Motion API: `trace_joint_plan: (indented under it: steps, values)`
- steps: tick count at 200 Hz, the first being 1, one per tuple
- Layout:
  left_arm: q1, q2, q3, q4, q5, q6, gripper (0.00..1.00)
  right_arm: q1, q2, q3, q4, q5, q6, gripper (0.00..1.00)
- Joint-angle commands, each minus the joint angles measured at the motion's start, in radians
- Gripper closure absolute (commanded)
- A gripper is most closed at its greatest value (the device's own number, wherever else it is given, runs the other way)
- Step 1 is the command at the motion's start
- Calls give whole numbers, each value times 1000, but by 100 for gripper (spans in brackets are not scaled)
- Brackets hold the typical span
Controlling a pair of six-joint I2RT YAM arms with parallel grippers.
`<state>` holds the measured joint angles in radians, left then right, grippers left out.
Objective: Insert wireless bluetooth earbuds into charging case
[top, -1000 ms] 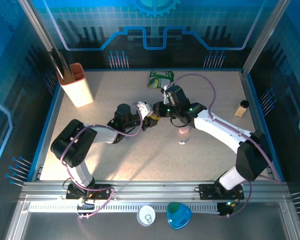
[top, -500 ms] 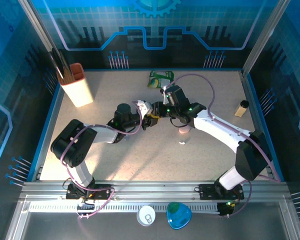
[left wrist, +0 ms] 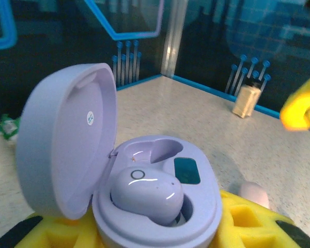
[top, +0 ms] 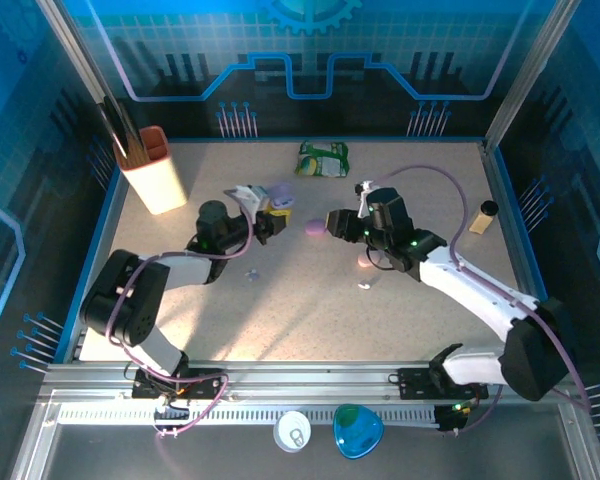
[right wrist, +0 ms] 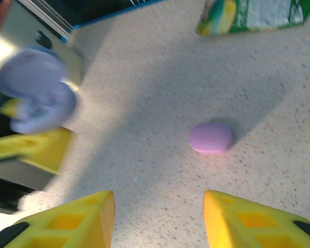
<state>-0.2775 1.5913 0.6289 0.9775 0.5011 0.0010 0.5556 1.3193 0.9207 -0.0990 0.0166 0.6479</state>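
The left tool is clenched on the open lilac charging case. One lilac earbud sits in the case's near well. The right tool hangs released, gripping nothing. Between the two tools a pinkish-purple oval thing lies on the surface. Further back lies a green packet. A small bottle stands far right and a stick holder far left. The lid's inside bears a tiny round mark. The packet's print is too blurred to read.
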Motion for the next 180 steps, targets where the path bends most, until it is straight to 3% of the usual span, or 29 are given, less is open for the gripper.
trace_joint_plan:
  steps: [1, 74, 180]
  values:
    - [27, -89, -25, 43, 8, -43, 73, -1, 95, 2, 67, -99, 28, 51]
    - [32, -249, -17, -57, -4, -19, 72, 105, 514, 179, 218, -405, 94, 53]
    - [32, -213, -20, -38, 22, -28, 72, 222, 762, 368, 188, -503, 103, 54]
